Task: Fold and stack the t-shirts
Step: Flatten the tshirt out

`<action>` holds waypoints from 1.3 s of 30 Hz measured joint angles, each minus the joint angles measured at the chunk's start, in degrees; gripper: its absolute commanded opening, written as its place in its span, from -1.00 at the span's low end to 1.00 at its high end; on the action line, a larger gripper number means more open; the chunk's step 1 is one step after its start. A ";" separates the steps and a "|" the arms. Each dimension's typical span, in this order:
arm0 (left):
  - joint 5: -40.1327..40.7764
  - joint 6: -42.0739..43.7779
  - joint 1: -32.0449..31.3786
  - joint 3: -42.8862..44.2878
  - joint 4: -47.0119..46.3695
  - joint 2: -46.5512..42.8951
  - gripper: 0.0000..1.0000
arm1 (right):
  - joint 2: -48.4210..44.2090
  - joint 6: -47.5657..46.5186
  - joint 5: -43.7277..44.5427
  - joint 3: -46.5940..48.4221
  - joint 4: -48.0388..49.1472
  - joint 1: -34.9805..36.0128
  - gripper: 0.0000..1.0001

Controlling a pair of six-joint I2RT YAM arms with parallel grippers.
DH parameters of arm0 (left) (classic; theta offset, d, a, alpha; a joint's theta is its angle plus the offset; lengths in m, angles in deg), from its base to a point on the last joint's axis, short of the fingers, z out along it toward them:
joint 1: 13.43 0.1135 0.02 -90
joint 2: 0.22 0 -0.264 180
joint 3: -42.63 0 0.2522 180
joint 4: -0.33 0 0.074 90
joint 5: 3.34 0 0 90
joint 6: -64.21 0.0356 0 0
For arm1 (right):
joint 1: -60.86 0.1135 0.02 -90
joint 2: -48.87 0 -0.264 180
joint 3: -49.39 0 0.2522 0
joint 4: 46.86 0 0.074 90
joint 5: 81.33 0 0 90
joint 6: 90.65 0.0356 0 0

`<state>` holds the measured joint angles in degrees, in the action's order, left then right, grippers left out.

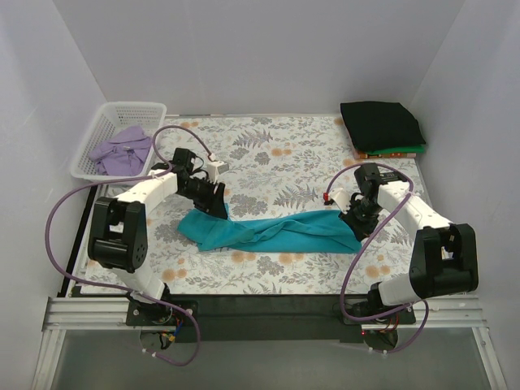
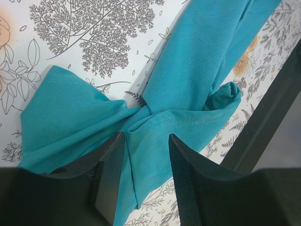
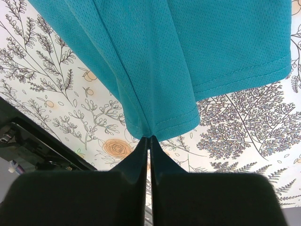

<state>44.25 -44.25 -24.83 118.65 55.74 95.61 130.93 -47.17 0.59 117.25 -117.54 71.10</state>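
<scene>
As right end effector (image 3: 149, 138) pinches one teal t-shirt (image 1: 276, 231) — left end effector (image 2: 146, 138) released, straddling it.

- Teal soft cloth t-shirt (image 1: 272, 231): lies stretched left to right across the near middle of the floral-clothed counter (image 1: 276, 162).
- Left pincer (image 1: 216, 205): on the shirt's left end, with cloth in the gap between its spread fingers.
- Right pincer (image 1: 351, 218): at the shirt's right end, fingers closed on the hem.
- White plastic lattice basket (image 1: 134, 106): far left corner of the counter. Lavender-purple crumpled cloth t-shirt (image 1: 122, 150) inside it.
- Black folded cloth t-shirt (image 1: 382, 126): far right corner, on top of green and orange-red cloth edges (image 1: 394, 152), well apart from the basket.
</scene>
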 measured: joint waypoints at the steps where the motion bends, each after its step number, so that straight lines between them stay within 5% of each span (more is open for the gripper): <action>1: 0.00 0.00 -0.15 0.00 -0.13 0.13 -0.17 | 0.00 0.00 0.00 0.00 -0.02 0.00 -0.97; 15: 1.29 -0.68 -1.86 0.11 -1.64 2.93 -0.30 | 0.00 0.00 -0.02 0.00 -0.15 0.00 -0.97; 21: 1.77 -0.72 -1.86 0.20 -1.16 2.51 -1.00 | 0.00 0.00 -0.13 0.02 -0.52 0.00 -0.97; 32: 3.39 -0.85 -1.60 3.19 2.54 -3.61 -1.00 | -0.42 0.07 -0.94 2.95 -2.95 0.00 -0.97; 39: 4.24 -2.36 3.56 13.35 5.09 -6.43 -1.00 | -0.42 0.13 -0.28 11.17 -3.80 -0.57 -0.97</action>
<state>48.49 -46.61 -21.27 132.01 60.83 89.18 130.52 -47.04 0.31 128.42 -121.35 70.53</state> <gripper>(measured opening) 0.014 0.023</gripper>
